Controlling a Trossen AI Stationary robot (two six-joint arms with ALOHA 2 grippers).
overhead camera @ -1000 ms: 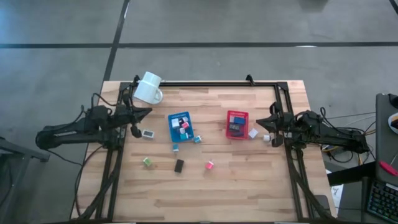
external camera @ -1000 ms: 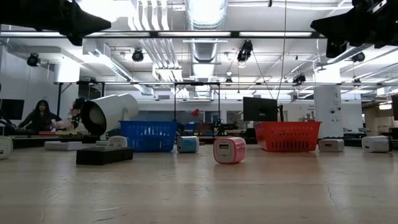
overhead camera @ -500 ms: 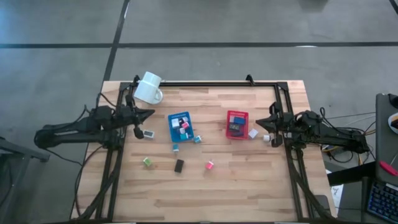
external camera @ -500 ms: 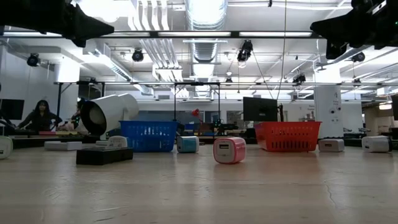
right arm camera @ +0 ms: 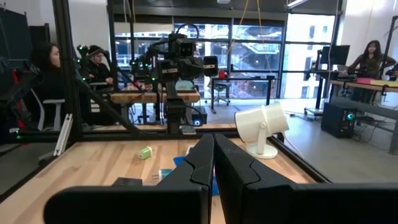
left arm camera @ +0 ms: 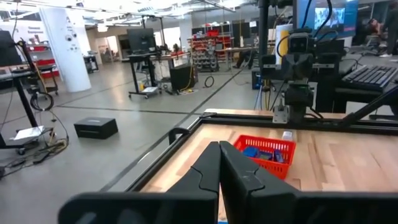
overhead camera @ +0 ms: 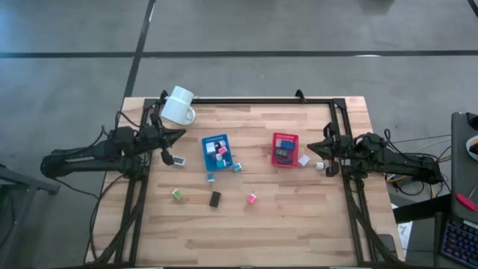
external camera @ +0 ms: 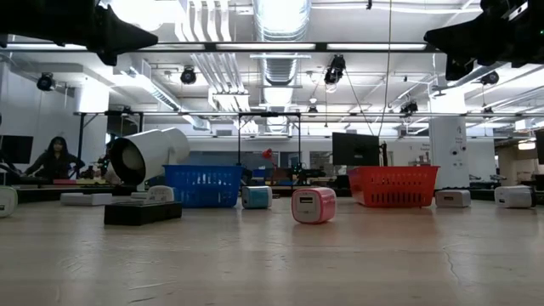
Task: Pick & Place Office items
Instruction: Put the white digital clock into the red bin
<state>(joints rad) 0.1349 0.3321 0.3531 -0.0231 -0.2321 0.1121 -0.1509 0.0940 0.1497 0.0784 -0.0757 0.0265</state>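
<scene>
The left tool (overhead camera: pixel 170 137) has crept a little toward three o'clock, clenched on nothing, hovering just beside the white block (overhead camera: pixel 178 160). The right tool (overhead camera: pixel 326 146) waits at the worktop's (overhead camera: pixel 299 224) three o'clock edge, also clenched and empty. Loose blocks lie around the blue tray (overhead camera: pixel 216 151). I'd part the fingers wide first, then drop straight over the white block.

My two arms are dark, near black, built of slim tube-like links with thicker blocks at the joints. Thin black cables loop loosely along each arm. My left end effector (overhead camera: pixel 179 134) and my right end effector (overhead camera: pixel 309 146) each end in two matte black fingers (left arm camera: pixel 208 171), angular and tapering to a narrow point.
</scene>
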